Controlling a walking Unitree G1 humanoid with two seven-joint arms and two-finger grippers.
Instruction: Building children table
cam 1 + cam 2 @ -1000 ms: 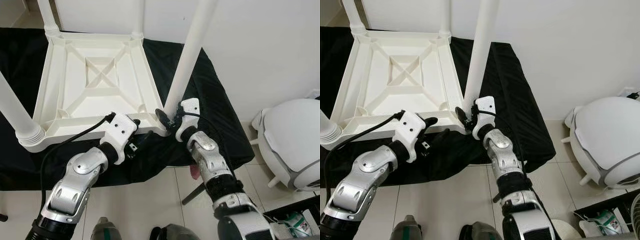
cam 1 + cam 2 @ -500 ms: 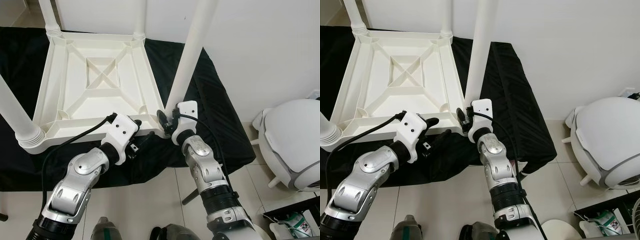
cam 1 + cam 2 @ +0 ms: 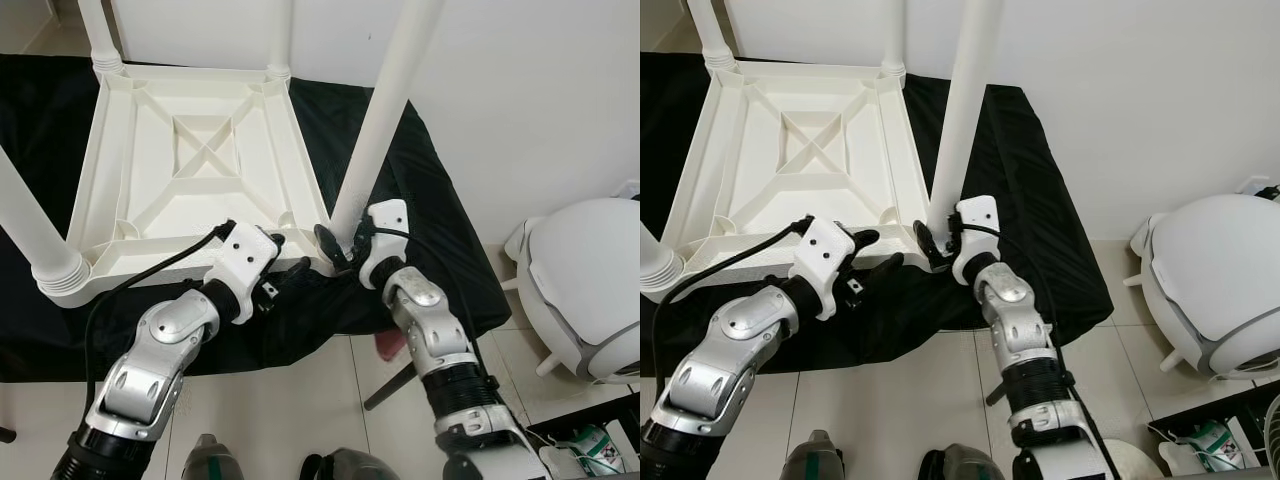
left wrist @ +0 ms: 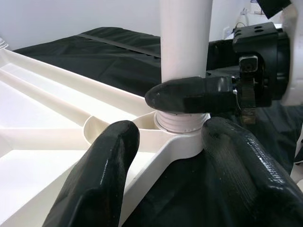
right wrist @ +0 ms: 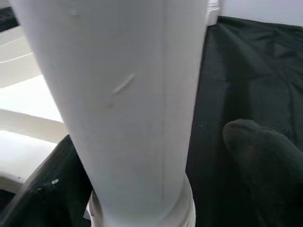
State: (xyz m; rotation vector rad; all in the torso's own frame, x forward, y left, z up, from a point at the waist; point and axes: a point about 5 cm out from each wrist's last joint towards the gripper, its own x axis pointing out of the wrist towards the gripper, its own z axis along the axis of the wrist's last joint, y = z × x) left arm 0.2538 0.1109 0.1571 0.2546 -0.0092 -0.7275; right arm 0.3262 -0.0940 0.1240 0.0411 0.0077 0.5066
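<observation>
Closest to me, my left gripper (image 3: 283, 266) sits at the near edge of the upside-down white plastic children's table (image 3: 190, 170). My left wrist view shows its two black fingers (image 4: 102, 179) spread apart, one on each side of the table's near right corner; I can't tell whether they press on the plastic, so I read that gripper as released, not clamped.

Just beside it, my right gripper (image 3: 340, 245) is at the foot of the white round table leg (image 3: 385, 110) that stands in that same corner socket. One of its black fingers (image 4: 189, 94) lies across the leg just above the ribbed collar, and my right wrist view has a finger (image 5: 265, 156) on either side of the white tube (image 5: 123, 94), so it is grasping the leg. From the head camera the leg looks tilted, its top toward my right.

Under everything lies a black cloth (image 3: 420, 200) spread over a raised surface above the pale tiled floor (image 3: 300, 420); the table rests on it with its ribbed underside and cross bracing facing up.

Further out, a second leg (image 3: 30, 225) stands in the near left corner, and two more (image 3: 98, 30) rise from the far corners against the white wall (image 3: 520, 90).

Off to my right, a white rounded plastic object (image 3: 585, 285) stands on the floor, well apart from the table.
</observation>
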